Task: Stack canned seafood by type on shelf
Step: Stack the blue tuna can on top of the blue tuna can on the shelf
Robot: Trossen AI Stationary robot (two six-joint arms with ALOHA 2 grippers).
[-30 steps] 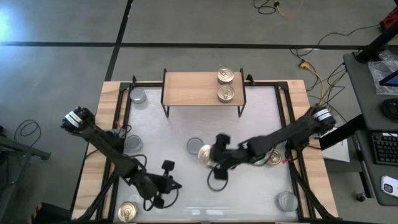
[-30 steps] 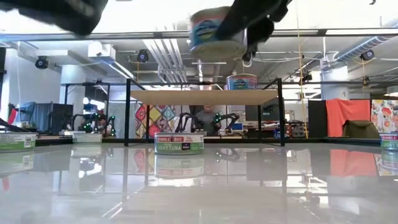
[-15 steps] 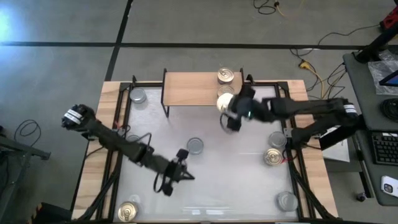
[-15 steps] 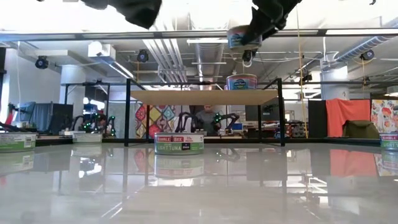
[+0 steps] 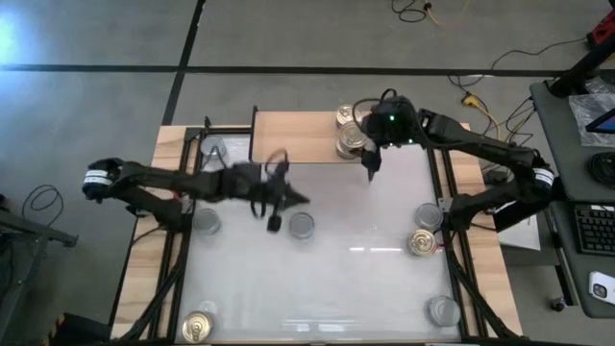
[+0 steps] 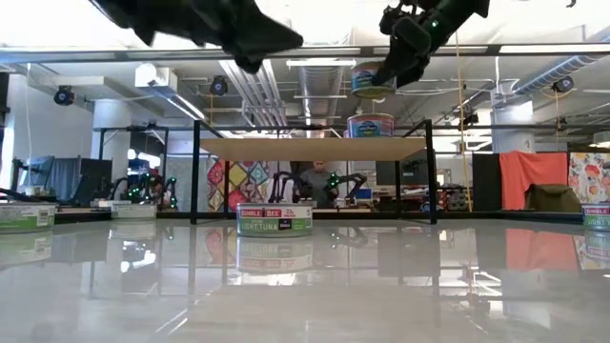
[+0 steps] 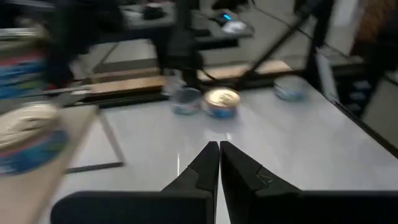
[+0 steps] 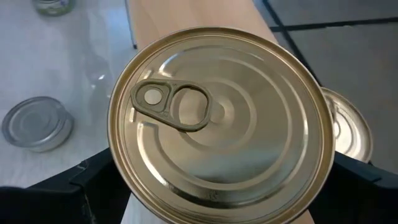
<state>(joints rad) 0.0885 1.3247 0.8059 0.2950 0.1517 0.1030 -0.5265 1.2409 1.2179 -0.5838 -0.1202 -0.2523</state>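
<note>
My right gripper (image 5: 363, 146) is shut on a gold-topped can (image 8: 221, 121) and holds it over the shelf (image 5: 293, 137), above its right end. There a gold-topped can (image 5: 347, 117) stands, and in the low view a can (image 6: 370, 125) rests on the plank right under the held can (image 6: 374, 78). My left gripper (image 7: 218, 163) is shut on nothing, up over the table left of centre (image 5: 293, 199), pointing toward the table's right side. A silver-topped can (image 5: 303, 224) stands on the table just below it. My right gripper pinches the can's side wall (image 8: 115, 171) between its two fingers (image 8: 87, 183), one on each side of the can. The fingers slant down from the table's right. The can is lifted clear, top up and nearly level, above the can on the shelf.
Silver-topped cans stand at the far left (image 5: 213, 149), the left (image 5: 205, 221), the right (image 5: 426, 216) and the near right (image 5: 444, 309). Gold-topped cans stand at the right (image 5: 420, 242) and the near left corner (image 5: 197, 327). Black rails (image 5: 440, 173) border the white table.
My right gripper has carried the gold-topped can from the table's middle toward the far edge and up, to above the shelf's right end. My left gripper, still shut, has risen and swung from the near left toward the far edge, to left of centre.
</note>
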